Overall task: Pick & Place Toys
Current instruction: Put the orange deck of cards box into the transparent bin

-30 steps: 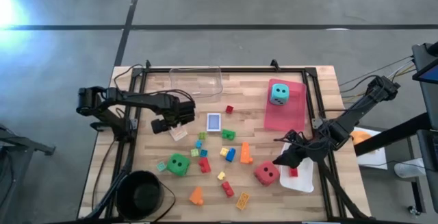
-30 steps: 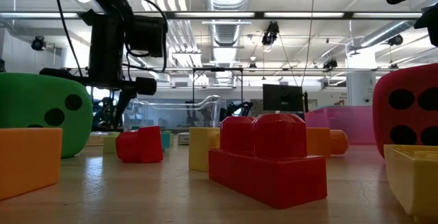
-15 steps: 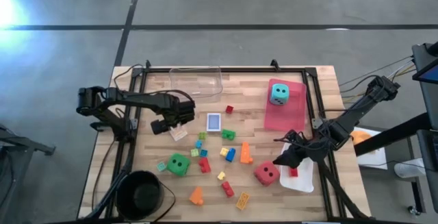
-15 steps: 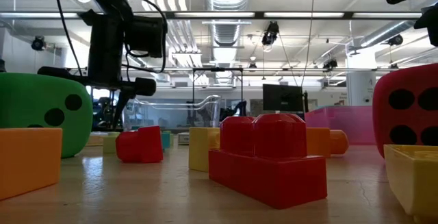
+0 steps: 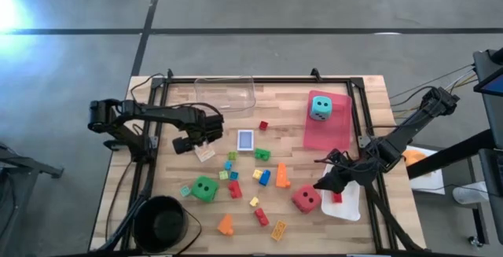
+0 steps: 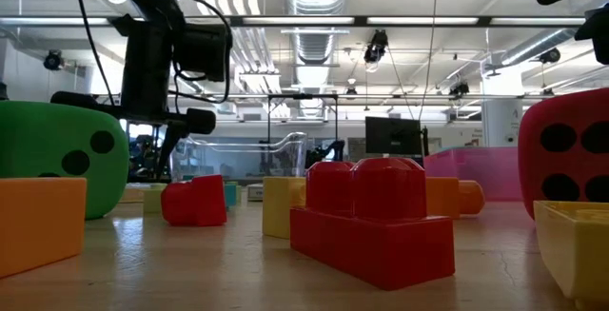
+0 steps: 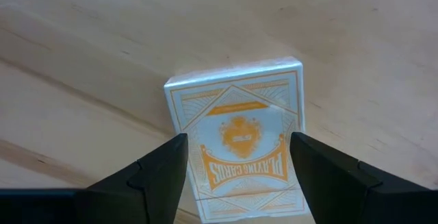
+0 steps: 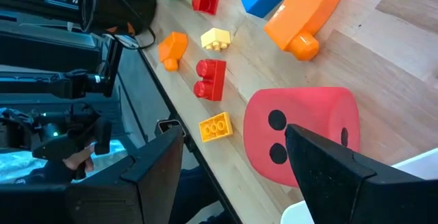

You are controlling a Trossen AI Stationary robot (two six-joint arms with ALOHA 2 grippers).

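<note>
Progress: early by my judgement; most toys lie loose on the wooden surface (image 5: 346, 92).
Placed so far: teal die (image 5: 319, 107) on the pink tray (image 5: 339, 134); one small red brick (image 5: 337, 197) in the white tray (image 5: 351, 208). Clear tray (image 5: 225, 94) at the far edge looks bare.
Left pincer (image 5: 198, 144): hangs low at the left side of the surface over a pale playing-card box (image 7: 236, 142). Fingers (image 7: 161, 172) stand apart on either side of the box with light showing between; not clamped on it.
Card boxes: the pale one lies flat under the left pincer; a blue card box (image 5: 246, 140) lies just beside it towards the middle.
Right pincer (image 5: 324, 185): over the white tray's left edge, next to the red die (image 5: 305, 200). Fingers spread, nothing between them; the die sits ahead of them in the wrist view.
Left to do: green die (image 5: 205, 188), red die, both card boxes, and the scattered bricks, among them an orange arch (image 5: 281, 175), a blue brick (image 5: 265, 178), a yellow brick (image 5: 279, 230) and a red brick (image 5: 261, 217).
Black bowl (image 5: 161, 222): at the near left corner, nothing visible in it.
Likely step in hand: left arm settling on the pale card box for a grasp.
</note>
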